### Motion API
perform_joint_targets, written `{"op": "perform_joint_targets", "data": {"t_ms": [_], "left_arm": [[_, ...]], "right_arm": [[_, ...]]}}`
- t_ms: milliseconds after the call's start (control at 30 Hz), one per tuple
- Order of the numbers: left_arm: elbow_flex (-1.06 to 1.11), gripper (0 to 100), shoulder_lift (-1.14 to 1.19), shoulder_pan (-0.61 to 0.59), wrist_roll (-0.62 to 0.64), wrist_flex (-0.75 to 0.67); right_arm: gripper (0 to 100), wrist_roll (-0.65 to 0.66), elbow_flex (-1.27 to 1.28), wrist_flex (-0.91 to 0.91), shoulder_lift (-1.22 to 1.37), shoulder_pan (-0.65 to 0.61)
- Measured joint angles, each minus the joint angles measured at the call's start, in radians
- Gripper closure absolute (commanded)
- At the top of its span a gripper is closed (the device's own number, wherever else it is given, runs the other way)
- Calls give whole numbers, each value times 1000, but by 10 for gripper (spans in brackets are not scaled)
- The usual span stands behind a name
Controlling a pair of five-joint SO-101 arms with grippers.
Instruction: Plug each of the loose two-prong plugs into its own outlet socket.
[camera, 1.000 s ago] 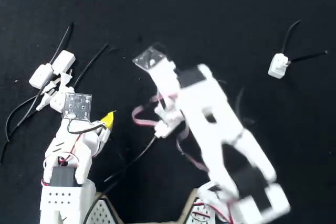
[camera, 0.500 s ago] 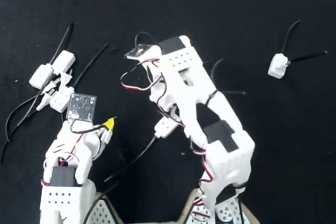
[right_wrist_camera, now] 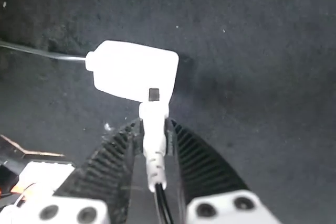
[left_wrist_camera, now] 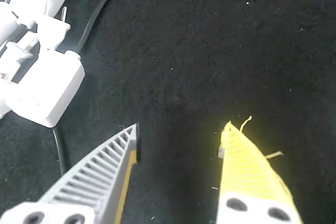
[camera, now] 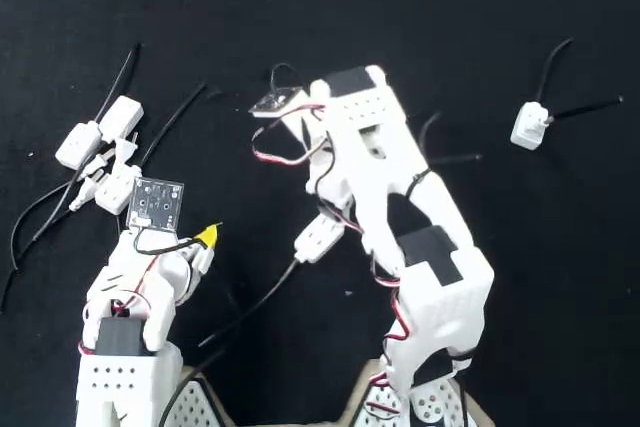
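On the black counter [camera: 560,267], your right claw [right_wrist_camera: 155,124] grips a two-prong plug [right_wrist_camera: 154,109] touching its outlet socket [right_wrist_camera: 134,71]; your left claw [left_wrist_camera: 181,127] is open.

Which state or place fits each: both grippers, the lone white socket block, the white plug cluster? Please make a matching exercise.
1. left gripper, one yellow finger
2. right gripper, black fingers
3. lone white plastic socket block
4. cluster of white plastic plugs

a. far right on the black table
b. open over bare table
c. shut on a white plug
d. near the left gripper

Pairs: 1-b, 2-c, 3-a, 4-d
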Motion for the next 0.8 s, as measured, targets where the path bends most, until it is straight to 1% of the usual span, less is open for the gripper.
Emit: {"op": "perform_joint_targets", "data": {"t_ms": [200, 467, 667, 800], "left_arm": [[0, 747, 0, 0, 0, 0], [0, 747, 0, 0, 0, 0], [0, 747, 0, 0, 0, 0], [0, 747, 0, 0, 0, 0]], "right_arm": [[988, 6, 129, -101, -71, 2], [988, 6, 141, -115, -61, 2], [988, -71, 97, -129, 48, -26], [988, -109, 77, -126, 69, -32]]}}
